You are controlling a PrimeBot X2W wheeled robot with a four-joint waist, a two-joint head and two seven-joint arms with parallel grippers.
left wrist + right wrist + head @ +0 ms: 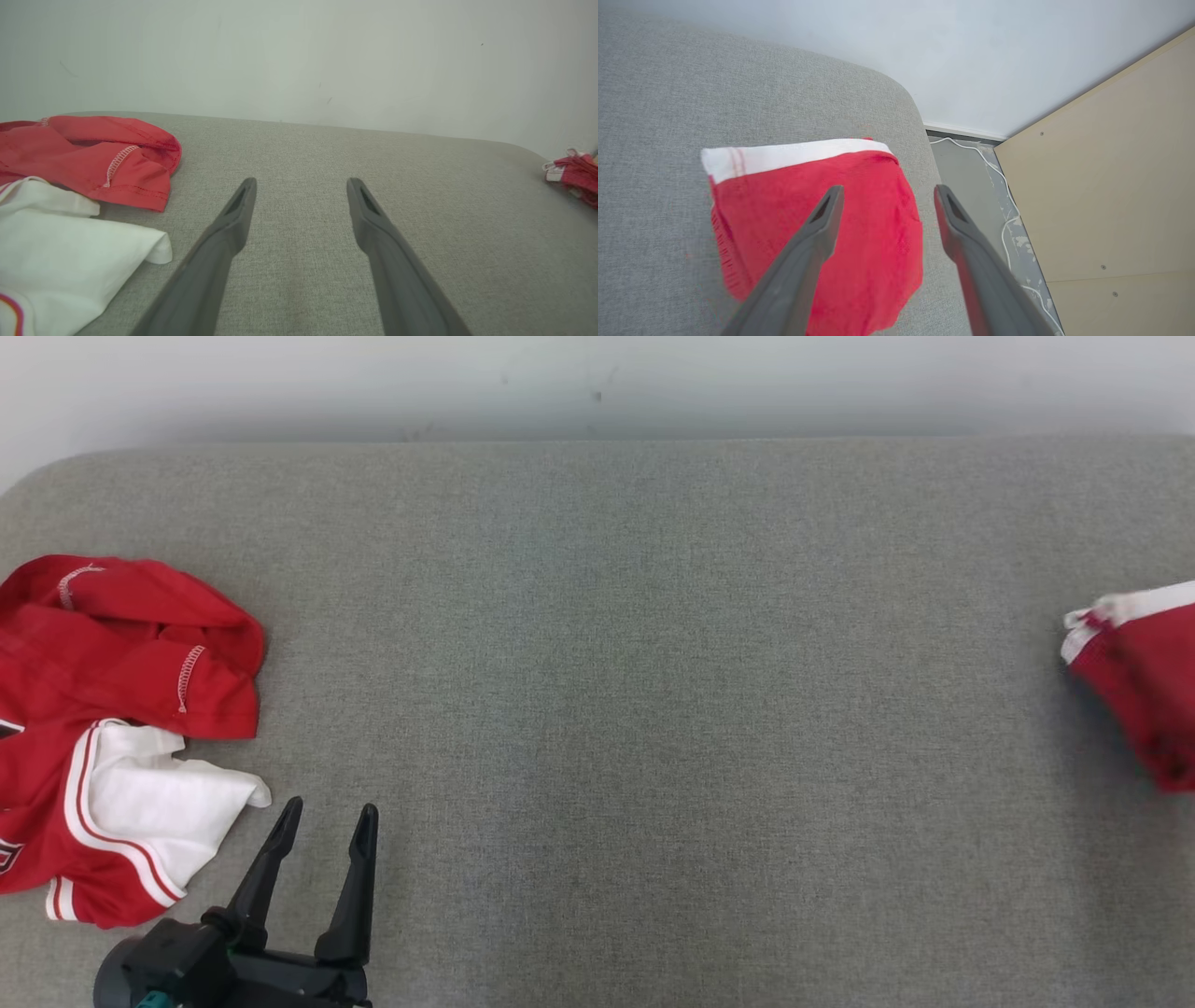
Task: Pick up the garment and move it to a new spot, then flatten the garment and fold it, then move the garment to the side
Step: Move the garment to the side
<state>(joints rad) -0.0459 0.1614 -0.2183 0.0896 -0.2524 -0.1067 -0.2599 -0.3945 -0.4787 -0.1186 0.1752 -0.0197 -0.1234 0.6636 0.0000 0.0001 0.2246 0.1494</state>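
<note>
Head view: left gripper (331,807) at lower left, fingers spread wide, nothing between them, over bare grey cushion (653,709). A crumpled red-and-white garment (112,709) lies just beside it to the left, not touching it. The folded red garment (1134,681), with a white band on its top edge, sits at the far right edge of the cushion, cut off by the frame and slightly blurred.

Left wrist view: left gripper (302,182) wide open and empty, with only grey fabric between the fingers. Crumpled red-and-white garment (93,158) off to the left, clear of both fingers. Folded red garment (577,175) small at the far right, well apart.

Right wrist view: right gripper (888,189) wide open, gripping nothing. Folded red garment (873,233) lies on the cushion by its rounded corner. The left finger overlaps the cloth in this view and the right finger sits past its right edge. Can't tell if either finger touches the cloth, which is blurred. Beyond the cushion edge: floor with a white cable (1004,224) and a beige panel (1111,186).
</note>
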